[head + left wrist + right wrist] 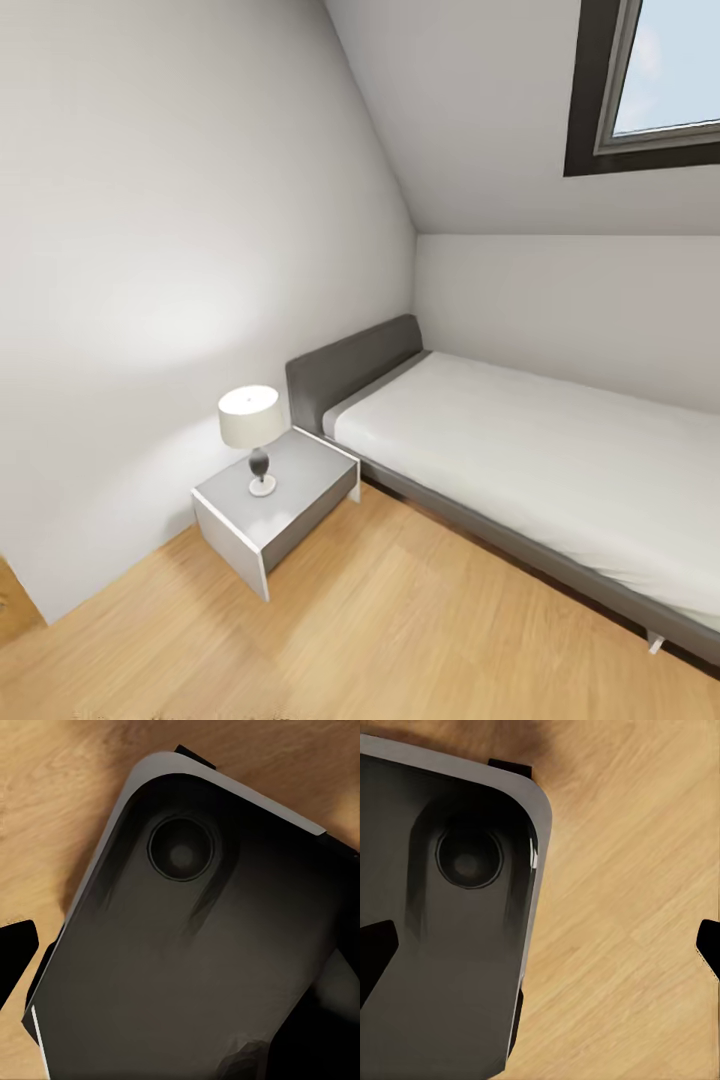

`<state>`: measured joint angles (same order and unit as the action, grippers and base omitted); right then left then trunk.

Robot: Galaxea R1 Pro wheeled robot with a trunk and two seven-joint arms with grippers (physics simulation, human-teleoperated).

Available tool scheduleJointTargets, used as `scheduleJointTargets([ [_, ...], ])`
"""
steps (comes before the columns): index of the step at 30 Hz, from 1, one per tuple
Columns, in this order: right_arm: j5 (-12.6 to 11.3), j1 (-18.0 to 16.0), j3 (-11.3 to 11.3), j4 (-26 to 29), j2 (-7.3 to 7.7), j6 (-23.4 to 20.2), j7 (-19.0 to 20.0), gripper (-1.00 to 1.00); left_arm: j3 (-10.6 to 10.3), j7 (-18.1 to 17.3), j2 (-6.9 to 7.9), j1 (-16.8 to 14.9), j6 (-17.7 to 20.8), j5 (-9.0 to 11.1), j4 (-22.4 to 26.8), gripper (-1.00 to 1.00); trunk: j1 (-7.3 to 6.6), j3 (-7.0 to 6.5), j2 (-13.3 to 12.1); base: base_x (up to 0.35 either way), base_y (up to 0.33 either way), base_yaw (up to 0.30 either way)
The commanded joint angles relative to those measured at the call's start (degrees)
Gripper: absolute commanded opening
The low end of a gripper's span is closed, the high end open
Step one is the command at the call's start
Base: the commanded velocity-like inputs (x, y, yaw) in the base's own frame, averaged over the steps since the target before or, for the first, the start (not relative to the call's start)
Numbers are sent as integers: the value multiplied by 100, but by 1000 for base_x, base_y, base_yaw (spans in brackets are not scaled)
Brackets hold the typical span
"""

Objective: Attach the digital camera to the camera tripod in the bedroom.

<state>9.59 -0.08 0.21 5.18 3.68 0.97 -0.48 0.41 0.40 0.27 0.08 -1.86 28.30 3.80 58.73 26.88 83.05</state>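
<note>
A corner of the bedroom is seen from the head view. A grey-framed bed (560,470) with a white mattress is set along the far wall, running from the centre of the frame to the lower right edge; its headboard is pressed against the left wall. Just beside the headboard, at centre left, a grey bedside table (300,500) is placed with its back to the wall, and a small lamp (252,425) with a white shade is stood on its top. No gap is seen between the table and the bed frame. A dark-framed window (645,85) is set into the sloped ceiling at the upper right. The light wood floor (400,630) is spread across the whole lower part of the frame, open from the table's front edge to the bottom edge.

In the left wrist view, a dark rounded panel of the robot's base (187,945) is seen over the wood floor, and a black fingertip (15,952) is seen at the left edge; how wide the left claw stands cannot be told.

In the right wrist view, the same kind of dark panel (450,915) is seen at the left, with bare floor at the right. Black fingertips (373,949) are seen at opposite edges of the frame, so the right gripper (540,949) is spread wide, with nothing held.
</note>
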Motion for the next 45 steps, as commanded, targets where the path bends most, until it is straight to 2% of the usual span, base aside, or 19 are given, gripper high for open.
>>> scheduleJointTargets([
  [1, 43, -1, -1, 0, 1, 12, -5, 100, 3, 4, -1, 1, -8, 8, 6, 100, 0, 5, 3, 0, 0, 270],
  [45, 43, -1, 4, 0, 1, 12, -5, 100, 3, 4, -8, 1, -13, 8, 6, 100, 0, 5, 3, 0, 0, 270],
])
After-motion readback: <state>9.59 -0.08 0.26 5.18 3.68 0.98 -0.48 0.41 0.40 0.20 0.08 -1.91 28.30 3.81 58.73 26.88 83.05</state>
